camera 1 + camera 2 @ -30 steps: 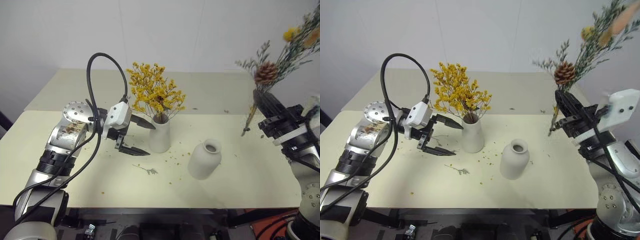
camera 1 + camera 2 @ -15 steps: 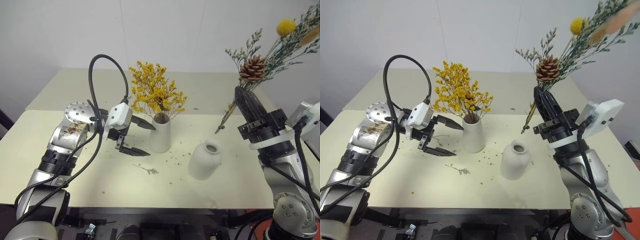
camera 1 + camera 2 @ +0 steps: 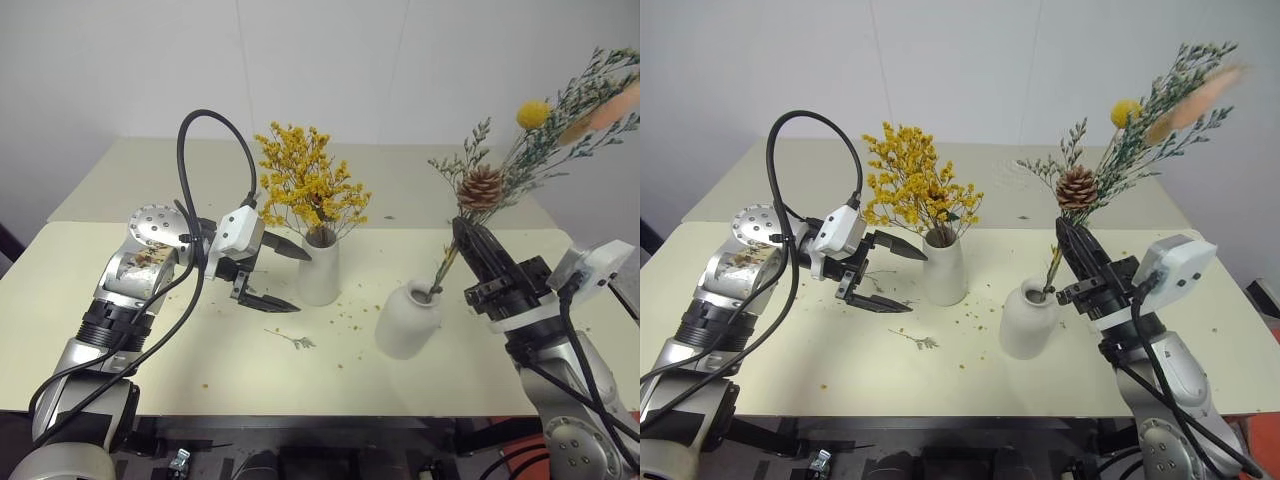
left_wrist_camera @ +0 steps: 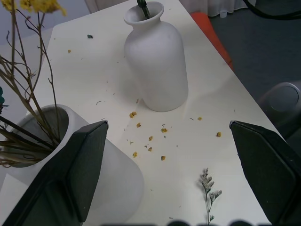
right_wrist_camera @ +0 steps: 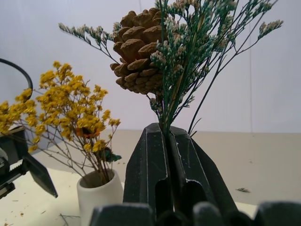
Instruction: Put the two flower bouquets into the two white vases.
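My right gripper (image 3: 1072, 243) has its two black fingers (image 5: 155, 169) pressed together on the stems of the thin bouquet (image 3: 1110, 165), the green sprigs with a pinecone (image 3: 1076, 187) and a yellow ball (image 3: 1126, 112). I hold that bunch tilted, heads up and off to my right, and the stem ends reach down to the mouth of the short vase (image 3: 1028, 320); the left wrist view shows a green stem tip inside the neck (image 4: 142, 5). The short vase stands upright near the middle of the table (image 3: 1160, 350), just left of my right gripper.

My left gripper (image 3: 283, 274) is spread wide with nothing between its fingers (image 3: 287, 247). It points across toward the tall vase (image 3: 320, 270) and sits just beside that vase on its left, without touching as far as I can see. From the left wrist camera I see the two fingers far apart, the tall vase close by one of them and the short vase farther off between them.

The yellow bouquet (image 3: 308, 185) stands in the tall vase, brown stems down in the wide mouth, blossoms fanned above the rim. The two vases are near each other but apart.

Between and in front of them the tabletop carries yellow crumbs (image 4: 149, 139) and a loose twig (image 3: 297, 341).
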Tool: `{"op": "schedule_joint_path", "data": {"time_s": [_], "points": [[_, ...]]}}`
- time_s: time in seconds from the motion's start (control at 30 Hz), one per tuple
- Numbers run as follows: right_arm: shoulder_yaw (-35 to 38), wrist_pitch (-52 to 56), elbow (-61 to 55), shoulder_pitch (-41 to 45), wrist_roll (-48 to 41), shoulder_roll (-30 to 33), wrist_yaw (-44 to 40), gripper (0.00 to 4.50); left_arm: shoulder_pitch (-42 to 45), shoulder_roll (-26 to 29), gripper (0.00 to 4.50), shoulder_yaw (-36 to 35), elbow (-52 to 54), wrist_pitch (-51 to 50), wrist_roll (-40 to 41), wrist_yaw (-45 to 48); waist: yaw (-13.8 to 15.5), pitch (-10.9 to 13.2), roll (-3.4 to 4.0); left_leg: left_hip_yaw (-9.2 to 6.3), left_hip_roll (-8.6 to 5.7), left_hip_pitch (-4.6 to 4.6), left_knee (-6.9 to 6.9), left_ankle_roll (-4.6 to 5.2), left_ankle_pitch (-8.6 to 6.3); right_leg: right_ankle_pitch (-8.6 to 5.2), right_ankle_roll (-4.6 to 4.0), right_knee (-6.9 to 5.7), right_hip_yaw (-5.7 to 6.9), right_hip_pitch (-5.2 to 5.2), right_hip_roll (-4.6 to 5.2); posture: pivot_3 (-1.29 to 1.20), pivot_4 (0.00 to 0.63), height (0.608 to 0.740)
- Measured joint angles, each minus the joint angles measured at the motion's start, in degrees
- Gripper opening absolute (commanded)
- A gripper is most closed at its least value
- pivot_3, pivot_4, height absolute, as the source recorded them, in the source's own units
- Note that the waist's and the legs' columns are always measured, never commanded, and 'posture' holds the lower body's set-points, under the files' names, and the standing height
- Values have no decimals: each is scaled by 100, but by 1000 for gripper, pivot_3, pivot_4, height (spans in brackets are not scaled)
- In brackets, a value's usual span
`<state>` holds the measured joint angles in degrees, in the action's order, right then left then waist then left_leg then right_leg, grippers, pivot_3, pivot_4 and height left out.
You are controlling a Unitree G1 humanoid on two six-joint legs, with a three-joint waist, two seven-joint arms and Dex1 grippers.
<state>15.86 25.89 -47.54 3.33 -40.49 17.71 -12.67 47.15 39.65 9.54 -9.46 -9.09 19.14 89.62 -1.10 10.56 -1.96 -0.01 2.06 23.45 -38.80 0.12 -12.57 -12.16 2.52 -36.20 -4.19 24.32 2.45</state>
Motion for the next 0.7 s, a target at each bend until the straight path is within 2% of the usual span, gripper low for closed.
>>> {"op": "schedule_joint_path", "data": {"time_s": [0.07,0.17,0.5,0.53,0.7], "points": [[-71,-171,22,-44,132,-4,-93,34,0,0,4500,0,0,-2,6,0,1,0,0,0,0,0,-1,0,0,0,0,1,0,-1,1,0,150,740],[-203,-452,50,-168,323,-47,-216,765,0,-5,4500,0,0,-17,40,0,1,0,0,0,0,0,0,0,0,-1,0,1,0,-1,0,0,150,740],[-456,-796,89,-391,496,-79,-404,4263,-1,-51,4500,0,-3,16,49,3,5,0,0,0,0,0,-1,0,0,-1,0,1,0,-1,1,0,150,740],[-466,-803,88,-393,509,-78,-411,4478,-1,-58,4500,0,-3,21,49,2,4,0,0,0,0,-1,-1,0,0,0,0,1,0,-1,1,0,150,740],[-532,-805,84,-542,671,20,-369,4478,-1,-109,4500,0,-16,37,47,-3,5,0,0,0,0,0,0,0,0,-1,0,1,0,-1,0,0,150,740]]}}
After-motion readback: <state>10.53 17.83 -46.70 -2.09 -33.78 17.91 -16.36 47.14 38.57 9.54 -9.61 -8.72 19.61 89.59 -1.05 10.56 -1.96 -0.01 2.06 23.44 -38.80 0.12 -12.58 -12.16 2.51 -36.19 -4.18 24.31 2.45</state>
